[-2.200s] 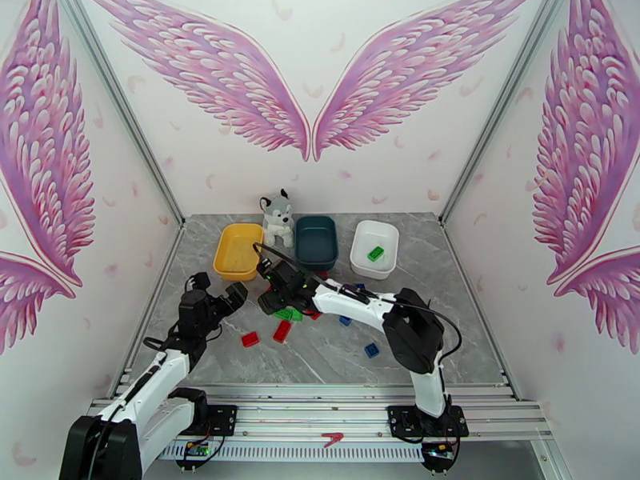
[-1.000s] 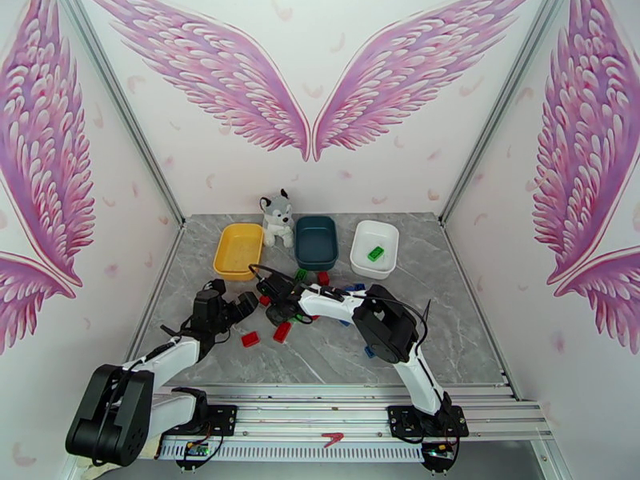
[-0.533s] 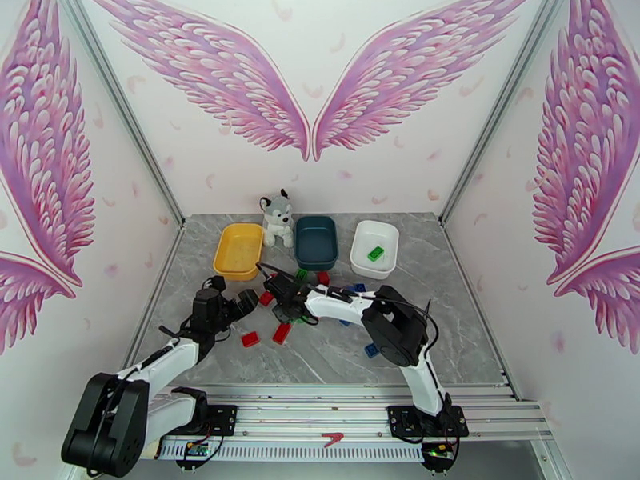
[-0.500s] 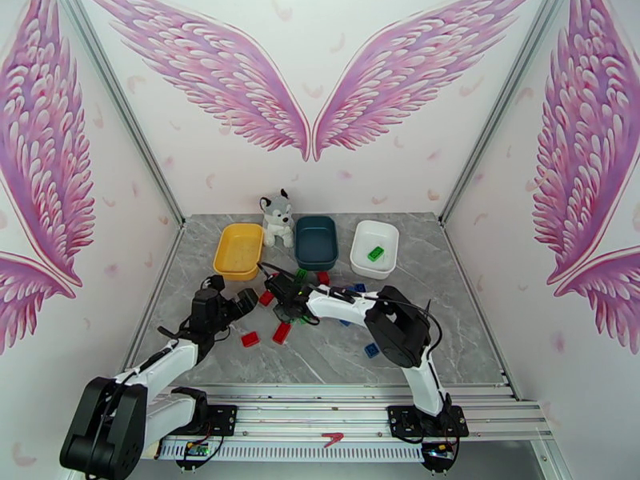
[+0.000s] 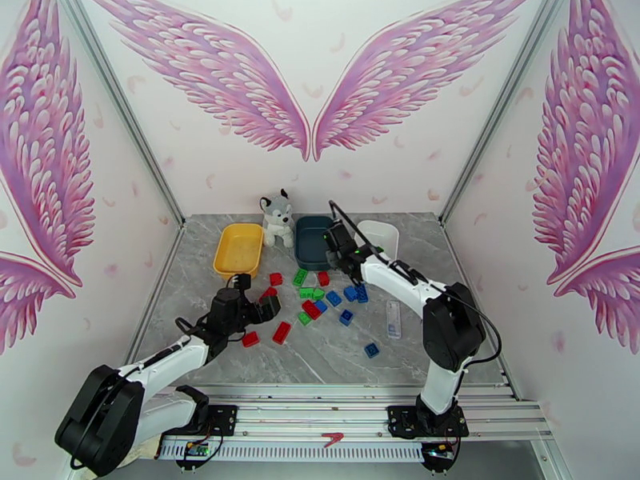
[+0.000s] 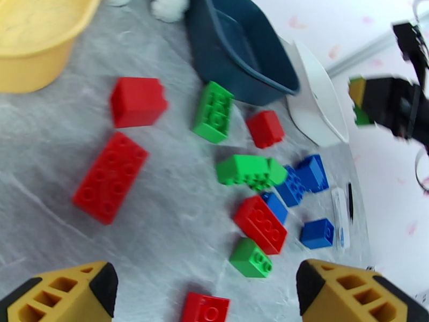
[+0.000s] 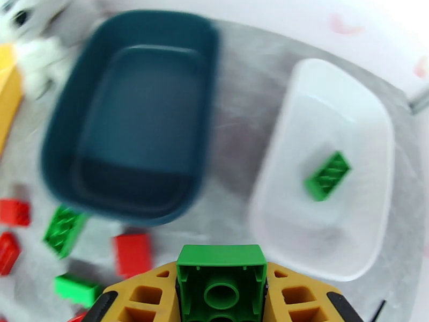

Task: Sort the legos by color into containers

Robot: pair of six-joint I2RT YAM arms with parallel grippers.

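Presently, locate left gripper (image 5: 266,307) at lower left of top view: spread wide, empty, set beside loose legos (image 5: 310,308), likely for next pick. Further right, note right gripper (image 7: 221,293) clamped on green brick (image 7: 221,261) near white tray (image 7: 327,103), presumably to join matching brick (image 7: 327,175) inside.

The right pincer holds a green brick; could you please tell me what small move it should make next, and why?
Probably shift right until above the white tray, then release: the right pincer grips a green brick, a matching brick already lies in that tray, and the pincer hangs near the gap beside the teal tray.
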